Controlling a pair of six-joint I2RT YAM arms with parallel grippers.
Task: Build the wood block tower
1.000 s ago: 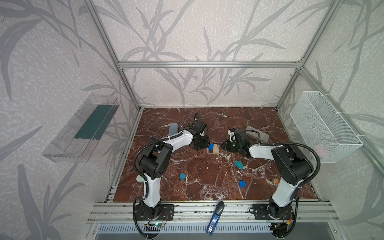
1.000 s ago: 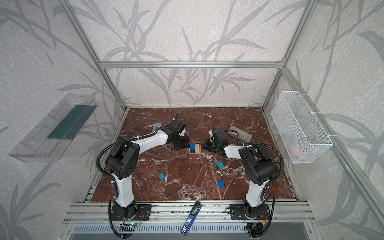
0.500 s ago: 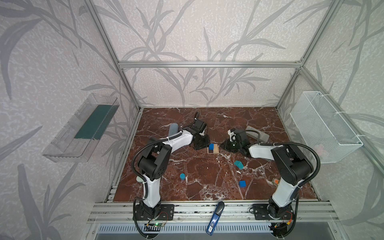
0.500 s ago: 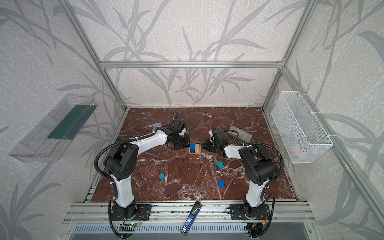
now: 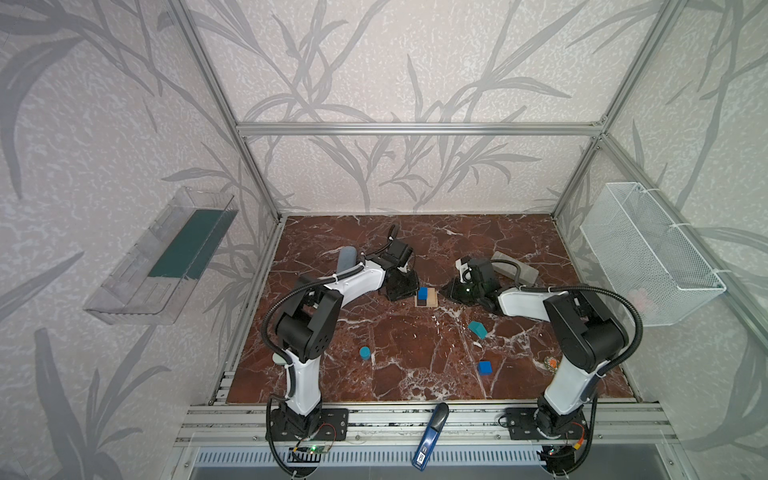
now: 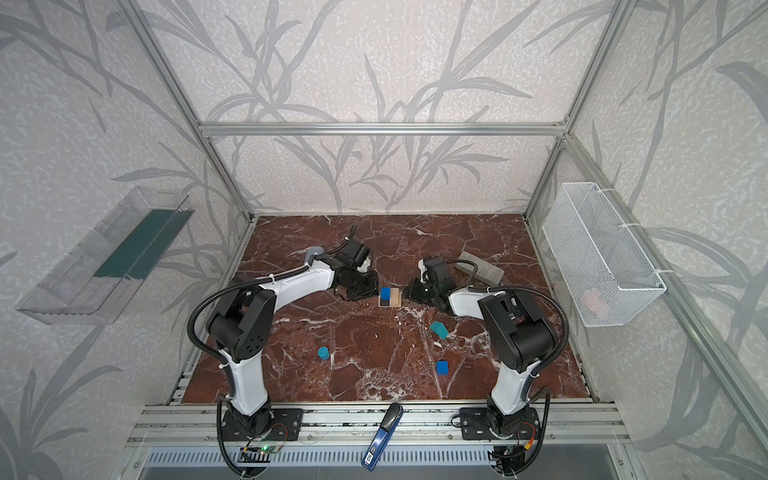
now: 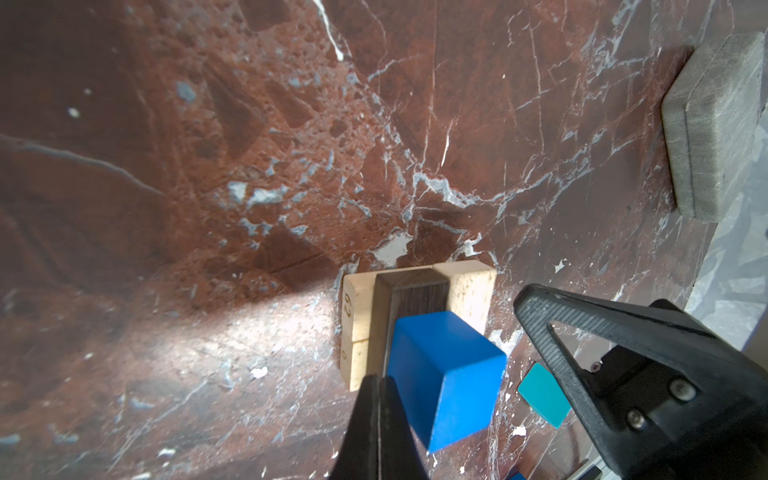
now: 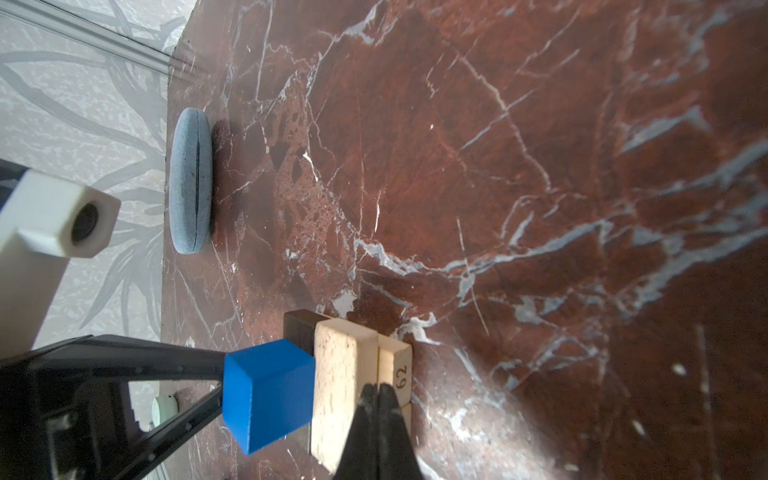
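Observation:
The tower point(image 5: 432, 300) point(image 6: 395, 300) is a low square of pale bars point(image 8: 336, 374) and one dark brown bar point(image 7: 419, 297), with a blue cube point(image 5: 423, 293) point(image 7: 449, 374) point(image 8: 270, 390) on the dark bar. My left gripper point(image 5: 414, 291) point(image 7: 379, 380) is shut and empty, its tips against the stack's left side beside the cube. From the right, my right gripper point(image 5: 443, 291) point(image 8: 378, 388) is shut and empty, with its tips at the pale bars. Loose on the floor lie a blue cylinder point(image 5: 365, 353), a teal house piece point(image 5: 477, 328) and another blue cube point(image 5: 484, 367).
A grey brick point(image 5: 515, 268) lies behind the right arm, and a grey-blue case point(image 5: 347, 257) behind the left arm. A wire basket point(image 5: 648, 253) hangs on the right wall and a clear tray point(image 5: 166, 253) on the left. A blue tool point(image 5: 430, 432) lies on the front rail.

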